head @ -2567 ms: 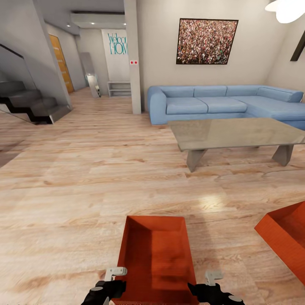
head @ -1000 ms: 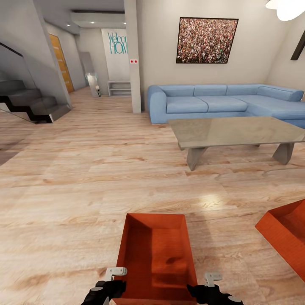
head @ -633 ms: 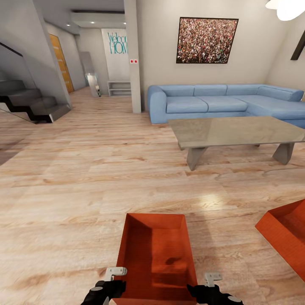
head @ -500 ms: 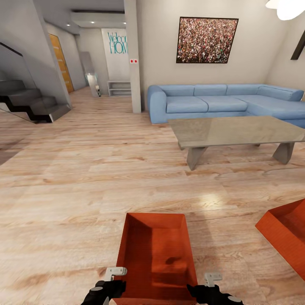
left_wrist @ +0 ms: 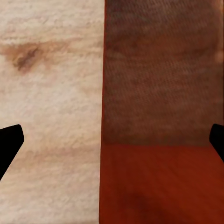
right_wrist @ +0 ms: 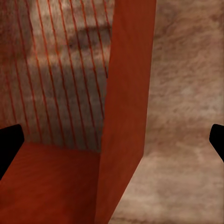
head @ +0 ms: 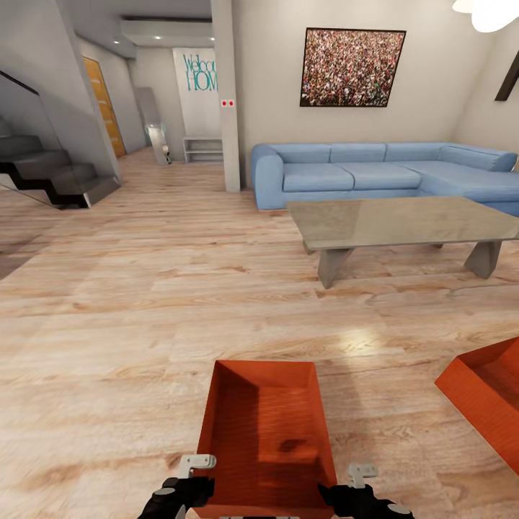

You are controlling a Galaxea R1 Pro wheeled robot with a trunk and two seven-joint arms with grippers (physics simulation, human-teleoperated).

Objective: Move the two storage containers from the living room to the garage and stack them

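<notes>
An orange-red storage container (head: 265, 432) is sitting on the light wood plank floor (head: 130, 339) at the near edge of the head view. The left gripper (left_wrist: 112, 140) is straddling the container's left wall, fingers spread wide apart; the right gripper (right_wrist: 112, 140) is straddling the right wall, fingers likewise wide apart, neither clamping anything. A second storage container (head: 486, 407) is lying to the right, well apart from the first. Farther off, a grey coffee table (head: 404, 223) is standing before a blue corner sofa (head: 360, 176).
</notes>
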